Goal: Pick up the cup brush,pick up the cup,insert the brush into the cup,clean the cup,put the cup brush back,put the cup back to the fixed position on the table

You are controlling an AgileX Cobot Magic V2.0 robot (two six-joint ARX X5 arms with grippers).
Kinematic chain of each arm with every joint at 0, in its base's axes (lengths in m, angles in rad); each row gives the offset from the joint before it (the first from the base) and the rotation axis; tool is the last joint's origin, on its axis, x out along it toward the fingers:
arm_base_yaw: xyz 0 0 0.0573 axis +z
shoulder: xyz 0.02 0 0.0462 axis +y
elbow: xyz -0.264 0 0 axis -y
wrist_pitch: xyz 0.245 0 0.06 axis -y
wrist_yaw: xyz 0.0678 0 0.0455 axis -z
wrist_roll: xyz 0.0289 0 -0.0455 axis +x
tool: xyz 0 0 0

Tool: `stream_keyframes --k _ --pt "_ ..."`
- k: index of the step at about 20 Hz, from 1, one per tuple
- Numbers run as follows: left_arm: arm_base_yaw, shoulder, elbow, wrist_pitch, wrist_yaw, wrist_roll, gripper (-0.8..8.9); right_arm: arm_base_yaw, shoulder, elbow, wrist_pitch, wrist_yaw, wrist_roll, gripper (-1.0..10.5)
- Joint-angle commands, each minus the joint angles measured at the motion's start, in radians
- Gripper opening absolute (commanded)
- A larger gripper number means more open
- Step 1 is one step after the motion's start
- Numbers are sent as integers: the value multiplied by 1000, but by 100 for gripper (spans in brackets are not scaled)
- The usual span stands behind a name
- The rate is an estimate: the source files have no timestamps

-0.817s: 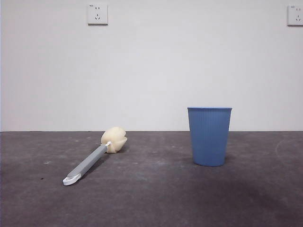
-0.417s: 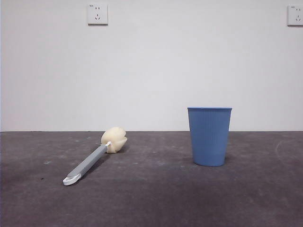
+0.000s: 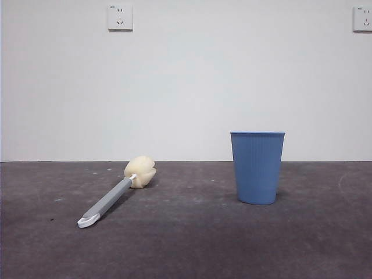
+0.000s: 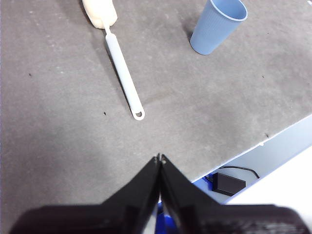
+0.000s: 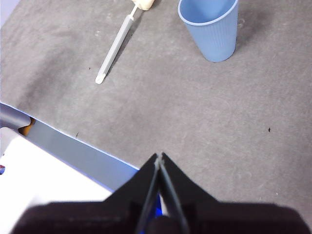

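Two grippers, left (image 4: pixel 159 158) and right (image 5: pixel 159 156), fingers pressed together, seemingly above table (image 3: pixel 192 244) edge, holding nothing.

our dark grey table (image 3: pixel 192 244), cup brush (image 3: pixel 113 195) lying flat on the left, blue cup (image 3: pixel 257 167) upright to the right, well apart

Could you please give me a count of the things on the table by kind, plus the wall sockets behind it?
Cup brush: 1
Cup: 1
Wall sockets: 2
Total: 4
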Motion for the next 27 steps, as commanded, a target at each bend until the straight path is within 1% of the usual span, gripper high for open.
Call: stream_keyframes --k 1,2,3,4,6,8,9,11,13,16,18,21,22,24,27 --pt "2 1 3 5 -1 13 274 3 2 2 5 2 -12 204" --pt "2 2 3 5 -1 11 437 3 2 2 5 2 -7 378" --pt "2 2 3 6 0 11 521 3 2 2 5 2 -4 525" --pt "2 2 3 6 0 10 534 3 2 2 5 2 -3 583" --pt "2 10 3 18 0 -16 534 3 2 2 5 1 -2 582" --pt "-3 35 3 42 0 -22 534 3 2 2 6 1 14 581" --pt "-10 57 3 57 0 -40 534 3 2 2 6 1 14 581" --pt "-32 114 3 91 -1 -42 534 8 2 2 6 1 14 566" --pt "-68 180 5 134 -4 -47 534 9 2 2 6 1 14 567" --pt "-156 291 17 239 -23 -105 534 9 2 2 6 1 19 567" --pt "-242 380 32 320 -115 -152 534 9 2 2 6 1 20 567" --pt "-375 547 74 411 -307 -225 534 9 2 2 6 1 22 567" --pt "-406 600 88 431 -351 -234 534 9 2 2 6 1 23 567" --pt "-461 725 126 467 -428 -250 534 9 2 2 6 1 23 567" --pt "-514 905 194 499 -500 -257 534 9 2 2 6 1 29 567"
